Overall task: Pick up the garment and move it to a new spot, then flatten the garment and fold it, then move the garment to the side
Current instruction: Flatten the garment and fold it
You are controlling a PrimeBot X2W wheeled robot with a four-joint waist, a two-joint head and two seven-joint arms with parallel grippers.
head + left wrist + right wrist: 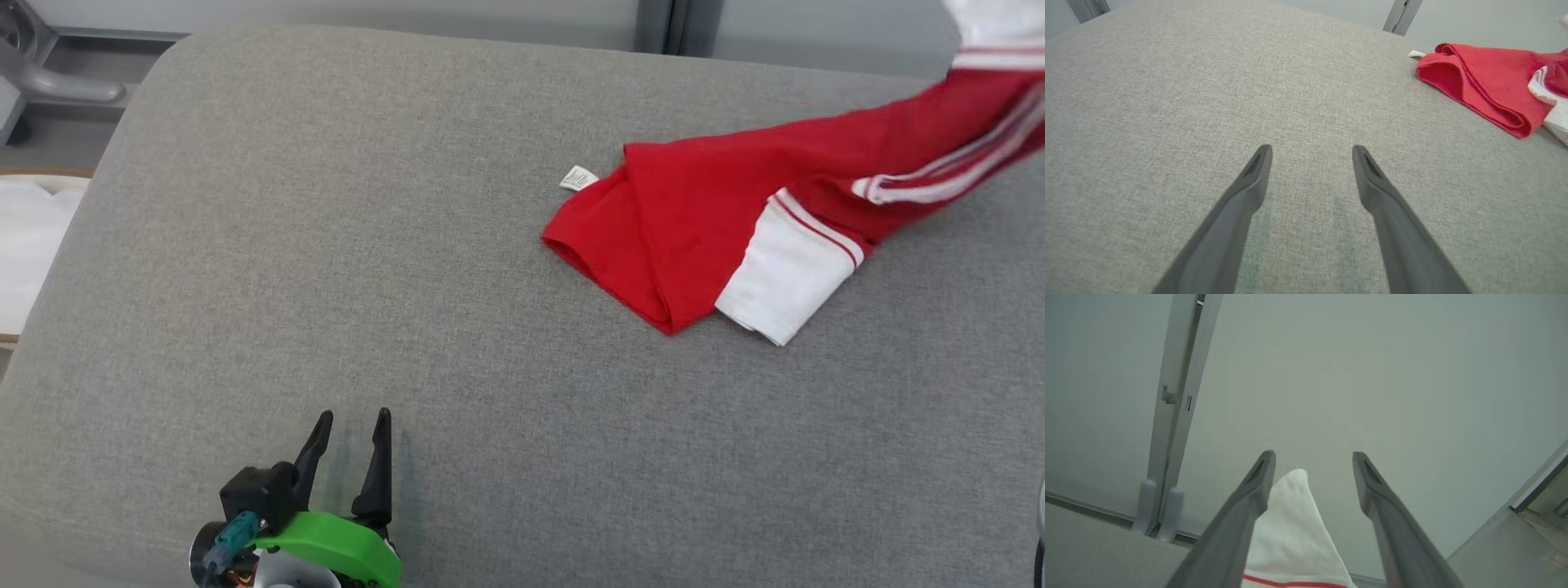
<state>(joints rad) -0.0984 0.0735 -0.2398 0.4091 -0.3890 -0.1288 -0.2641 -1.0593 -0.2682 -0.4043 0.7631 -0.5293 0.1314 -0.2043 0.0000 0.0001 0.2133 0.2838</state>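
Seemingly ends the move: has right hand (1312, 455) spread wide around the loose white end of the garment (702, 220), still up above the surface (326, 245); holds left hand (354, 416) open, empty, well to its left. Calls next for flattening.

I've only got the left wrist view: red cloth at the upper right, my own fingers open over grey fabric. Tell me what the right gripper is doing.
Observer: The right gripper has its jaws wide apart. A white end of the shirt stands up between them, not pinched.
Operator: Now give me how the whole shirt lies.
Observer: In the head view its near part, red with a white sleeve, lies on the cushion. The striped far end climbs off the cushion toward the top right corner and is blurred there.
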